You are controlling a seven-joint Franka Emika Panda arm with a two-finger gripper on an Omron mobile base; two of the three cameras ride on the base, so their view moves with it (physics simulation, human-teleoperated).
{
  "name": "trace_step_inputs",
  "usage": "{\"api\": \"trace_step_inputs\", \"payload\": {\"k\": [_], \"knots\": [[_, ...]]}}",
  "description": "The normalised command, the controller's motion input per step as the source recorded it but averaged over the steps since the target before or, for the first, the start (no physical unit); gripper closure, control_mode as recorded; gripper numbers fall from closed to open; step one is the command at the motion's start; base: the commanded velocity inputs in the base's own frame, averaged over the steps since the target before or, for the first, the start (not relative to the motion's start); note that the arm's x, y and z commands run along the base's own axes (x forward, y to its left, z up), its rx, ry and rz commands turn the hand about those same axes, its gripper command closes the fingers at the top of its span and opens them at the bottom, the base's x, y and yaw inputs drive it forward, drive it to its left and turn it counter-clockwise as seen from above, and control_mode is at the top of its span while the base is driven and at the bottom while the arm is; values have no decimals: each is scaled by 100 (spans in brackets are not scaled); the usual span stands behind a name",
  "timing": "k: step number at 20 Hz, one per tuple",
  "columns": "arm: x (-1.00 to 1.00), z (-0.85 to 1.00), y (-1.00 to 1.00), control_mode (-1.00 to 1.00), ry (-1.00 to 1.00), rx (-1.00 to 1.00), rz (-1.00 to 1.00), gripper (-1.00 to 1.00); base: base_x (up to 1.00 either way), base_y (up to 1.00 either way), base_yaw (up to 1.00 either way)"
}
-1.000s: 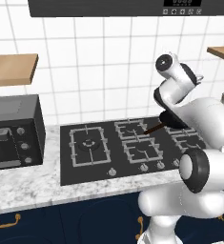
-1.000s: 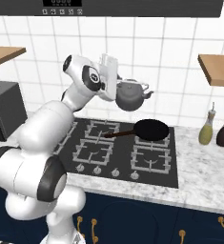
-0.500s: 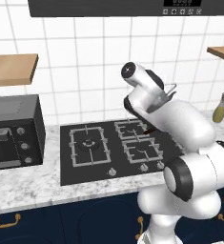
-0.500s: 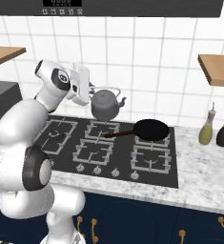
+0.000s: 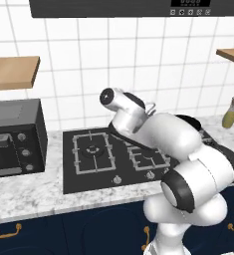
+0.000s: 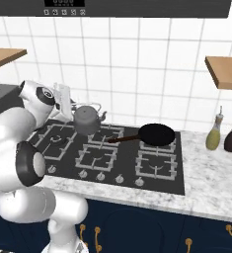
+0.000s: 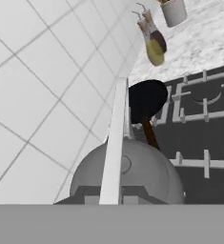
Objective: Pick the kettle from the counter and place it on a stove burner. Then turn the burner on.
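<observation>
Kettle [image 6: 87,120] hangs from my fingers clamped on its handle, over the hob's back row; big burner [image 6: 57,141] lies down-left, nearer me.

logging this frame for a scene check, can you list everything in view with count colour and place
kettle: 1, dark grey, held up by its wire handle above the rear left part of the cooktop
frying pan: 1, black with brown handle, on a rear right grate
cooktop: 1, black glass with grey grates and a front row of knobs, set into the counter
large burner: 1, grey square grate, left end of the cooktop
counter: 1, white-grey speckled marble
bottles: 2, one yellow-green, one dark, on the counter at right
oven: 1, black, on the counter at left
wooden shelves: 2, brown, on the tiled wall
range hood: 1, dark, above
cabinets: navy, gold handles, below
gripper: 1, white arm, shut on the kettle handle
</observation>
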Motion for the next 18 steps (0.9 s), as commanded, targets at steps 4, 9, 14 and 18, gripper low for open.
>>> {"api": "trace_step_inputs", "payload": {"k": [4,9,14,18], "knots": [[38,0,100,-100,22,0,5,100,0,0,0],[8,-26,100,-100,8,-6,5,100,0,0,0],[1,-45,100,-100,2,-22,5,100,0,0,0],[8,-26,81,-100,11,-19,7,100,0,0,0]]}}
